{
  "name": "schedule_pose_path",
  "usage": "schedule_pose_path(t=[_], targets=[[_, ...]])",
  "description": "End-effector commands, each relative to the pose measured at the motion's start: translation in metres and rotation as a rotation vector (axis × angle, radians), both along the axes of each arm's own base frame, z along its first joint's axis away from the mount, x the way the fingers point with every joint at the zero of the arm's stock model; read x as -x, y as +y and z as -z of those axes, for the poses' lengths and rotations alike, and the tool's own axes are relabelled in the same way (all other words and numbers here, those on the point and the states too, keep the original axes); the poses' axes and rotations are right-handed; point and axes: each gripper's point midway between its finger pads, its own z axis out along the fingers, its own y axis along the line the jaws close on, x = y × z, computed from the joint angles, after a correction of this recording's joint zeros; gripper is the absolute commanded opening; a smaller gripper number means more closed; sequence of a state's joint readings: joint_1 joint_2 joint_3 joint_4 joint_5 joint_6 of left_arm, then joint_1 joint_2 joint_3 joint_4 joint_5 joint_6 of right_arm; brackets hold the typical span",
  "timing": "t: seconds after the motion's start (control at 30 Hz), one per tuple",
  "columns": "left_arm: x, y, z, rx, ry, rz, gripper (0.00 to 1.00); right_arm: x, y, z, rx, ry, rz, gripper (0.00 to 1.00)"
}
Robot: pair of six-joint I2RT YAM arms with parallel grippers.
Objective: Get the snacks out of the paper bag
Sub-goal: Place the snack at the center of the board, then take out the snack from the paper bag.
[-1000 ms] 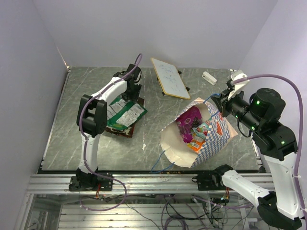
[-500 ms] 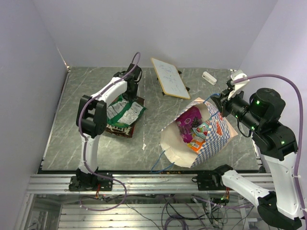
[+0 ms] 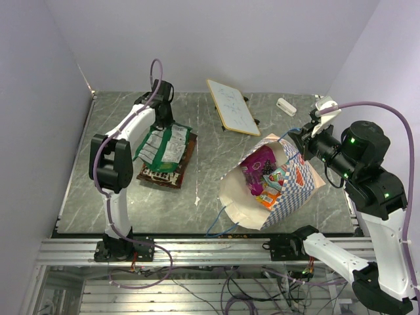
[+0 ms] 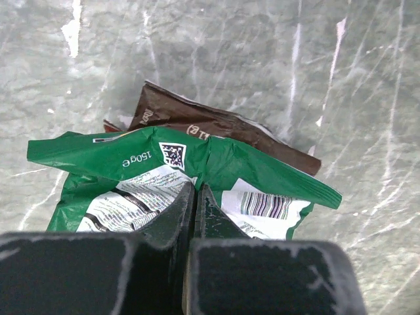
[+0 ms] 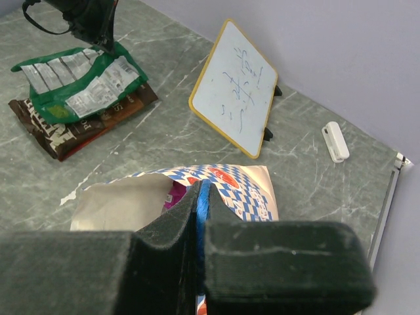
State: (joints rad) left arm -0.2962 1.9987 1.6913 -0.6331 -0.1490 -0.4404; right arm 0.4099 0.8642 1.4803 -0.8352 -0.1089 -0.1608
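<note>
Pinching green packet point(image 4: 131, 157) — left gripper point(image 4: 195, 188)

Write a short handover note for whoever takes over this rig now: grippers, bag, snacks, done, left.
Left gripper shut on the green packet, which lies on the brown packet on the table, left of the paper bag.
Right gripper shut on the bag's cord handle.
Done: two packets out.
Left: magenta, orange and teal packets inside the bag.

Right gripper point(image 5: 199, 189) seemingly clamps paper bag point(image 5: 237, 194) cord handle point(image 5: 203, 220).
</note>
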Motion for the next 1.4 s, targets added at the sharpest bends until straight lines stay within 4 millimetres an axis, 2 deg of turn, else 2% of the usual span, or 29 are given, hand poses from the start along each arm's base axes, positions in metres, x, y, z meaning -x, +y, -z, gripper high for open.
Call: schedule_pose_path(t=[0.0, 0.13, 0.3, 0.47, 0.5, 0.57, 0.63, 0.7, 0.77, 0.83, 0.9, 0.93, 1.07, 1.13, 1.2, 1.23, 1.27, 1.37], targets=[[-0.015, -0.019, -0.015, 0.146, -0.062, -0.025, 0.07, 0.001, -0.001, -0.014, -0.022, -0.05, 0.002, 0.0], [-0.013, -0.024, -0.011, 0.203, -0.064, -0.064, 0.07, 0.002, -0.001, -0.015, -0.031, -0.048, 0.006, 0.0], [-0.006, -0.012, 0.001, 0.165, -0.028, -0.089, 0.07, 0.005, -0.002, -0.016, -0.039, -0.046, 0.008, 0.0], [0.003, -0.005, 0.001, 0.175, -0.004, -0.103, 0.08, 0.006, -0.002, -0.016, -0.049, -0.047, 0.007, 0.0], [0.005, -0.003, 0.002, 0.179, 0.003, -0.112, 0.14, 0.006, -0.001, -0.016, -0.051, -0.047, 0.007, 0.0], [0.013, 0.003, -0.003, 0.164, 0.027, -0.138, 0.37, 0.006, -0.001, -0.018, -0.058, -0.052, 0.008, 0.0], [0.019, 0.016, -0.019, 0.12, 0.013, -0.167, 0.57, 0.006, 0.002, -0.02, -0.059, -0.06, -0.009, 0.0], [0.023, 0.029, -0.046, 0.105, -0.04, -0.181, 0.74, 0.004, 0.001, -0.02, -0.038, -0.063, -0.01, 0.0], [0.029, 0.04, -0.077, 0.11, -0.103, -0.191, 0.85, 0.003, 0.0, -0.022, -0.022, -0.071, -0.011, 0.0], [0.038, 0.039, -0.107, 0.144, -0.171, -0.158, 0.89, 0.003, 0.002, -0.022, -0.007, -0.074, -0.027, 0.0], [0.054, 0.024, -0.143, 0.223, -0.26, -0.092, 0.87, 0.003, 0.003, -0.021, 0.013, -0.071, -0.042, 0.0], [0.062, 0.011, -0.155, 0.269, -0.298, -0.051, 0.86, 0.003, 0.003, -0.019, 0.021, -0.066, -0.047, 0.0], [0.116, -0.069, -0.186, 0.454, -0.384, 0.167, 0.83, 0.002, 0.004, -0.024, -0.023, -0.065, -0.031, 0.0], [0.152, -0.11, -0.193, 0.537, -0.404, 0.268, 0.82, 0.003, 0.008, -0.029, -0.083, -0.066, -0.027, 0.0], [0.186, -0.142, -0.197, 0.61, -0.416, 0.347, 0.77, 0.002, 0.01, -0.029, -0.135, -0.049, -0.016, 0.0], [0.209, -0.162, -0.196, 0.638, -0.42, 0.398, 0.75, 0.0, 0.011, -0.028, -0.154, -0.04, -0.006, 0.0], [0.225, -0.174, -0.189, 0.652, -0.419, 0.43, 0.73, -0.003, 0.009, -0.027, -0.171, -0.029, 0.02, 0.0], [0.27, -0.212, -0.184, 0.697, -0.442, 0.544, 0.71, -0.009, 0.005, -0.027, -0.212, -0.015, 0.075, 0.0]])
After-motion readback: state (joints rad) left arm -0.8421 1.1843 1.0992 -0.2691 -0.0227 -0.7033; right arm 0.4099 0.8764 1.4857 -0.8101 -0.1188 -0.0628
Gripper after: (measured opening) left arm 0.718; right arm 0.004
